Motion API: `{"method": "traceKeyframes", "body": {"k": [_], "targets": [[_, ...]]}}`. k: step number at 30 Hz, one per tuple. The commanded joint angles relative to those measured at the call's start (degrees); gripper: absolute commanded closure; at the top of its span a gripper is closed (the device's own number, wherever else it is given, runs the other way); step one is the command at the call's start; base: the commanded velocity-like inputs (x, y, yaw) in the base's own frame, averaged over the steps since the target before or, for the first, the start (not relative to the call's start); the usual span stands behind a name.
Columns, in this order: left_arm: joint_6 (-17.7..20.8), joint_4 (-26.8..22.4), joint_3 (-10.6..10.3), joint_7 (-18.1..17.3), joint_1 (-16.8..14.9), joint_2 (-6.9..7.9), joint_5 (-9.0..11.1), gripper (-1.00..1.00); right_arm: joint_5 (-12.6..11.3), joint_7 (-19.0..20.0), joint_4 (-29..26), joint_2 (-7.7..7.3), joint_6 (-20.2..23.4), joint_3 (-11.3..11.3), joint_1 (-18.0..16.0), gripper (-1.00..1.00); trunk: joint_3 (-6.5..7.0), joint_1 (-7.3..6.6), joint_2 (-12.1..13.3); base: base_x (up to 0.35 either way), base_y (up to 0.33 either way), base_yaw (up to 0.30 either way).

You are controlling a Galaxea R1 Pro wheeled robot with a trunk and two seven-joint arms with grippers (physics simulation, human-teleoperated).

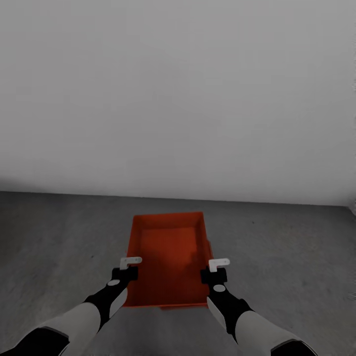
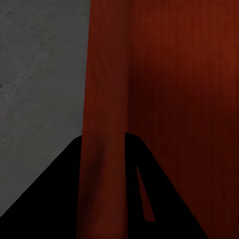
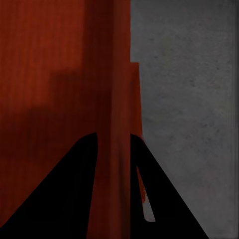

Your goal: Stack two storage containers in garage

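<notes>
Both the left gripper (image 1: 129, 267) and right gripper (image 1: 215, 271) clasp the side walls of an orange-red, open-top rectangular plastic container (image 1: 170, 257) above dark grey concrete floor (image 1: 59, 237), apparently over a second, release pending.

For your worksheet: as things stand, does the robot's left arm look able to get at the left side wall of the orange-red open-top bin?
Probably yes. The left gripper already straddles the left wall of the orange-red open-top bin, one finger either side in the left wrist view. Nothing stands between them on the dark grey concrete floor.

orange-red container (image 1: 170, 257), upright, above concrete floor (image 1: 59, 237)
</notes>
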Motion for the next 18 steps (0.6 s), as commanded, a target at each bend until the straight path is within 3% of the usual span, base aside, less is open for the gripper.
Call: {"method": "traceKeyframes", "body": {"k": [1, 7, 18], "targets": [[-0.85, -0.19, 2.17, 0.21, -0.07, 1.61, -0.17, 1.0, -1.08, -1.34, 1.65, -0.42, -0.45, -1.83, -0.05, 1.0, -0.06, 0.0, -0.07, -0.196, -0.193, 0.0], [-0.85, -0.19, 2.19, 0.23, -0.07, 1.64, -0.19, 1.0, -1.08, -1.34, 1.65, -0.42, -0.5, -1.79, -0.05, 1.0, -0.06, 0.0, -0.07, -0.123, -0.129, 0.0], [-0.85, -0.22, 2.19, 0.21, -0.07, 1.6, -0.16, 1.0, -1.08, -1.34, 1.65, -0.42, -0.5, -1.74, -0.05, 1.0, -0.06, 0.0, -0.07, -0.011, -0.012, 0.0]]}}
